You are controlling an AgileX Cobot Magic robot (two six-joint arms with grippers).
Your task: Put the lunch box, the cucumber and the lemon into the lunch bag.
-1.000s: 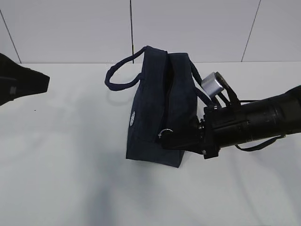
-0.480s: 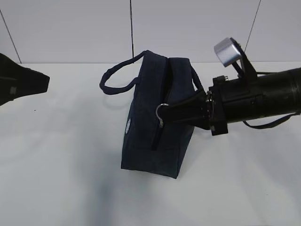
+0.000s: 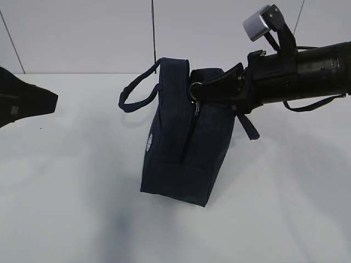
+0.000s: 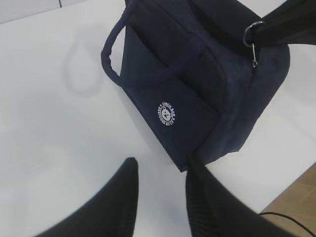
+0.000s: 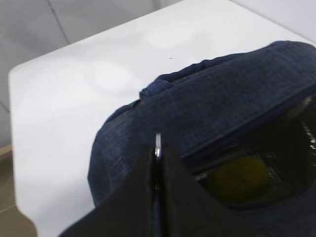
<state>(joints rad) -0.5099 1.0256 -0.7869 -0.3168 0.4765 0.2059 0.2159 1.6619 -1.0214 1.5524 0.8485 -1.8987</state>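
Left gripper (image 4: 160, 197): I see my two black fingers parted with bare table between them, holding nothing. In the exterior view this arm sits at the far left edge, well away from everything.

Table (image 3: 66, 181): white, and what I see of it around the left gripper is bare.

Lunch bag (image 3: 181, 148): dark navy, standing upright on its base. From my left gripper it lies ahead and to the right, its nearest bottom corner just beyond my fingertips in the left wrist view.

Logo (image 4: 167, 113): small round white print on the bag's side panel, facing my left gripper.

Loop handle (image 3: 137, 90): arches out from the bag's top toward my left arm's side.

Ring pull (image 3: 196, 89): silver ring at the top of the bag's end, at the tips of my right gripper; a small metal tab hangs under it.

Zipper: the line below the ring is zipped shut, running down the bag's end.

Lemon (image 5: 237, 178): a dim yellow shape inside the bag's opening, just right of my right fingers.

Lunch box, cucumber: I cannot make them out in any view.

Right gripper (image 3: 211, 89): fingers pressed together, pinching the ring pull at the bag's top; the arm reaches in from the right.
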